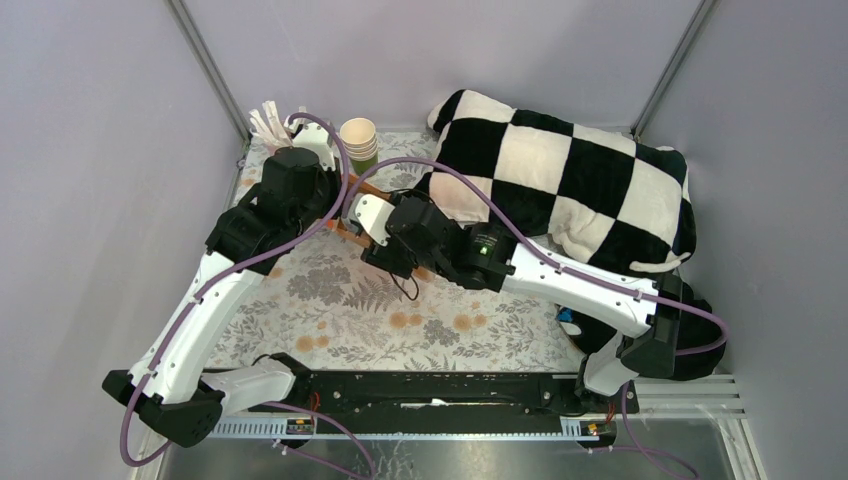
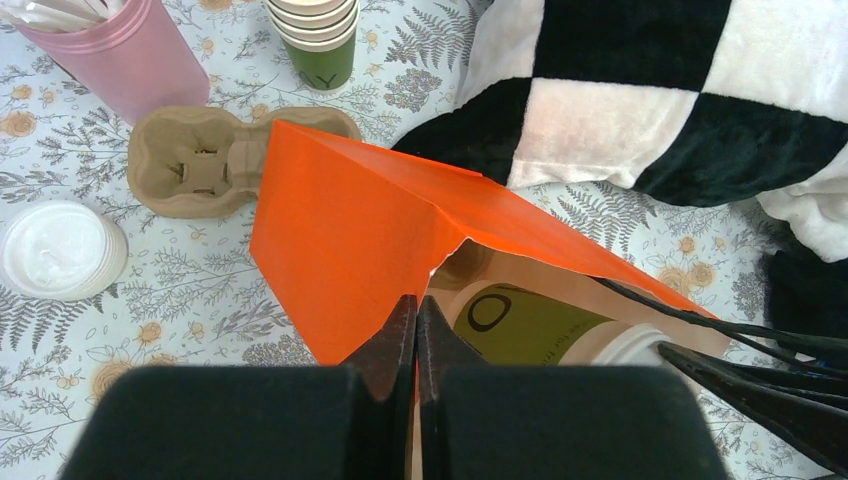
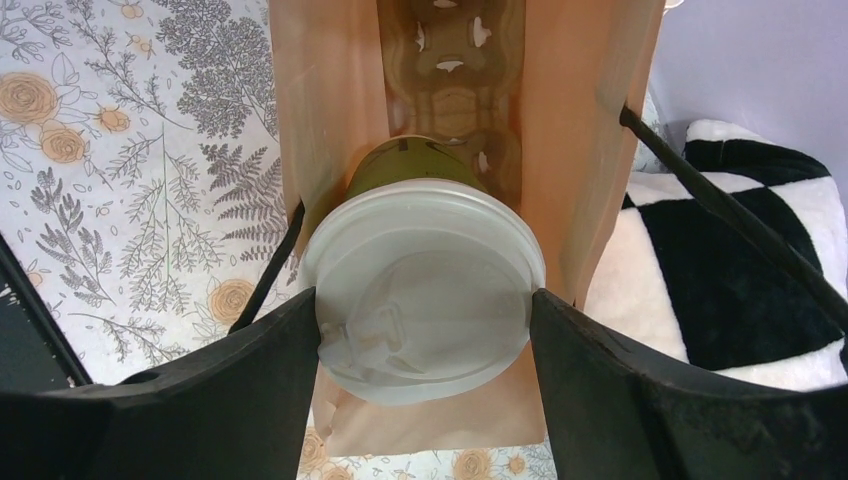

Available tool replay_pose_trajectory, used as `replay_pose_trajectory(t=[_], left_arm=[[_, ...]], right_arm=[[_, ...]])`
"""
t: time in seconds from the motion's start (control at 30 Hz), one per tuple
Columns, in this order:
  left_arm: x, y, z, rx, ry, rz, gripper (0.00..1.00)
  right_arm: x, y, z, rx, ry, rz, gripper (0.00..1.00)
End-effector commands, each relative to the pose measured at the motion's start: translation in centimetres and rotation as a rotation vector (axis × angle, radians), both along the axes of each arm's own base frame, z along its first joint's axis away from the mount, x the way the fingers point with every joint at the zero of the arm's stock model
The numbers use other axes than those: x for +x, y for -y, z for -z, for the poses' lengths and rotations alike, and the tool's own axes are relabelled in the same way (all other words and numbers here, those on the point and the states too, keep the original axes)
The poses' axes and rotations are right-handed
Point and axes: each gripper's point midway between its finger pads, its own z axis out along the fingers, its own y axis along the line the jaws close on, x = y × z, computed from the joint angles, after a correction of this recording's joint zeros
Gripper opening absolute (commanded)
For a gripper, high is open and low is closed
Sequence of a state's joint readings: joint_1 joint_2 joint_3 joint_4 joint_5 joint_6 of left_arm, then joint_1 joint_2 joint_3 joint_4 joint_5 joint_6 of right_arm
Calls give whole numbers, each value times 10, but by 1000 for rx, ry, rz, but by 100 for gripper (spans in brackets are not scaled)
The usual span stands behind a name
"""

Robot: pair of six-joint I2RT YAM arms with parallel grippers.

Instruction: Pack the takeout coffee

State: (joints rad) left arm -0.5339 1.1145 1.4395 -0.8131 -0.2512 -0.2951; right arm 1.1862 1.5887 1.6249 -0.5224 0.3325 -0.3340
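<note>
2 grippers at 1 orange bag [image 2: 350,240]. Left: left gripper [image 2: 417,302], jaws pressed together, pinching the bag's rim. Middle, lying inside the bag mouth: takeout coffee [image 3: 425,250], small green paper cup, round white lid. Right: right gripper [image 3: 425,312], jaws spread wide, clamping that lid.

Left arm [image 1: 205,310] and right arm [image 1: 575,280]: white shells, black joints, purple cables [image 1: 124,425]; left hand [image 2: 415,310] and right hand [image 3: 420,300] are matte black.

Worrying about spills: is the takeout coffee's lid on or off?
On: the white lid covers the whole top of the takeout coffee.
</note>
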Motion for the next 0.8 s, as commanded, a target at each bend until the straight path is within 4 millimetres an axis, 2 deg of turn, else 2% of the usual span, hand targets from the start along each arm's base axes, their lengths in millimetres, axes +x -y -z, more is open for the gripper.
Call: replay_pose_trajectory(t=[0.0,0.33,0.6,0.77], left_arm=[[2,3,-25,-48,83,12,0],[-10,6,-18,-38,71,72,0],[-19,-3,4,-6,23,59,0],[-22,-5,11,-6,11,49,0]], right_arm=[[8,-12,-5,38,64,3,66],[9,-22,12,-9,100,-77,66],[14,-30,25,-48,113,-94,66],[15,-32,34,-73,137,-122,66]])
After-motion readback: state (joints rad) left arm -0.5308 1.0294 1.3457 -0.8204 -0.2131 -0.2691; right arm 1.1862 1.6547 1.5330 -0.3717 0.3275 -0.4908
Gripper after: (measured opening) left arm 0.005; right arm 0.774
